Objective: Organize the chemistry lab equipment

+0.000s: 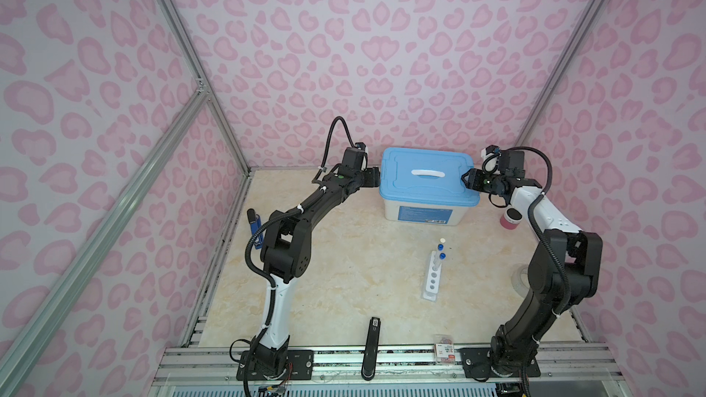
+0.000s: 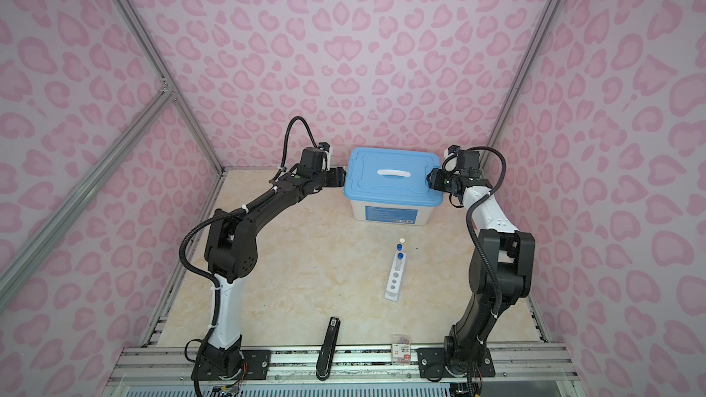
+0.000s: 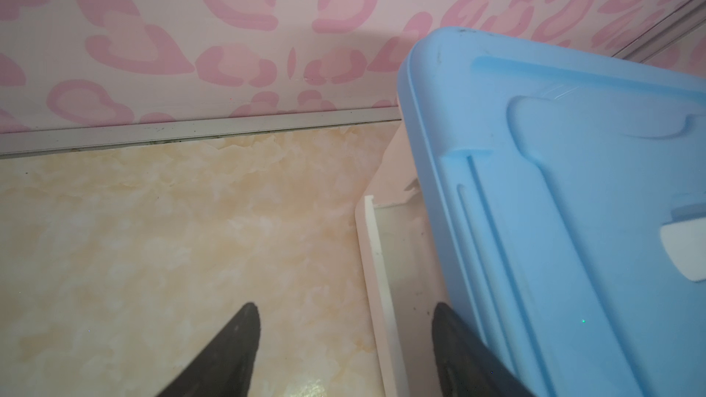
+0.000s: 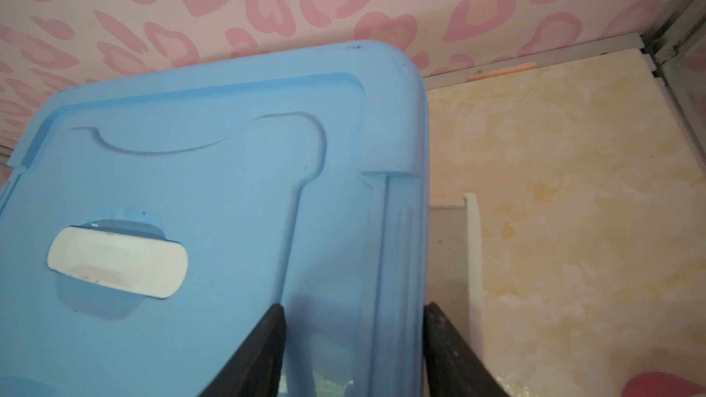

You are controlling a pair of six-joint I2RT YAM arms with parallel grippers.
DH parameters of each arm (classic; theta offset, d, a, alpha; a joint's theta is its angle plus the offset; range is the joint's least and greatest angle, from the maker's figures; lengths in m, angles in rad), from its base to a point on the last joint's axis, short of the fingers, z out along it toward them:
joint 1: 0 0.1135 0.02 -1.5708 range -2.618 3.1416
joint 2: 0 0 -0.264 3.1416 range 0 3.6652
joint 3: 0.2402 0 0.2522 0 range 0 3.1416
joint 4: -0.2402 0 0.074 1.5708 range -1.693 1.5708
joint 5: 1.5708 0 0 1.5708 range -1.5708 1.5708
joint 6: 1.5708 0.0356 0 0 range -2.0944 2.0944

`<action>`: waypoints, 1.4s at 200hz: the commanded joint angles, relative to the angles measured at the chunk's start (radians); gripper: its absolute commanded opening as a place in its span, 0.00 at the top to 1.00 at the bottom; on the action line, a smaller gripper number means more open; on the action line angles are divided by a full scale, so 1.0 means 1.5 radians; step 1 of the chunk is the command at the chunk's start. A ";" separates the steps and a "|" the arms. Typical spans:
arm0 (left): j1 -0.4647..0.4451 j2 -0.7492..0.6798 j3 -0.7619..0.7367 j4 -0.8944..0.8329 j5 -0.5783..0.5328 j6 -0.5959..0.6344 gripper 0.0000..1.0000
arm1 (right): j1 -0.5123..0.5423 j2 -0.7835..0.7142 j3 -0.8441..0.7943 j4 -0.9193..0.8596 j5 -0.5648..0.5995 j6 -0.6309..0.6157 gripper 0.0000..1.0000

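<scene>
**Both claws at the box lid, equipment waiting outside**

You have a claw at each end of the blue lid (image 1: 405, 190), which sits on the white box (image 1: 456, 212) between them. Your left claw (image 3: 344, 307) is released. Its fingers stand wide apart, one by the lid's end rim and the other over the table (image 3: 153, 242), with a white side flap (image 3: 376, 261) in the gap. Your right claw (image 4: 355, 307) straddles the opposite rim, one finger over the lid top and one just outside the edge. Whether it pinches that rim cannot be told.

The task's things stand well back from both claws, toward the arm bases. The white holed rack (image 1: 431, 280) carries two blue-capped test tubes (image 1: 442, 257) at its claw-side end, and a tiny pale cup (image 1: 443, 240) sits just beyond that end. A clear glass vessel (image 1: 519, 282) shows dimly behind your right arm.

By the look of it, you are on the lid-opening step. Next you need a matched hold at both ends and a level lift. A one-sided pull could skew the lid or drag the box.
</scene>
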 commanded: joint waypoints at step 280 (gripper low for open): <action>-0.013 -0.431 -0.142 0.179 0.133 0.106 0.27 | 0.020 0.002 -0.012 -0.010 -0.027 -0.015 0.46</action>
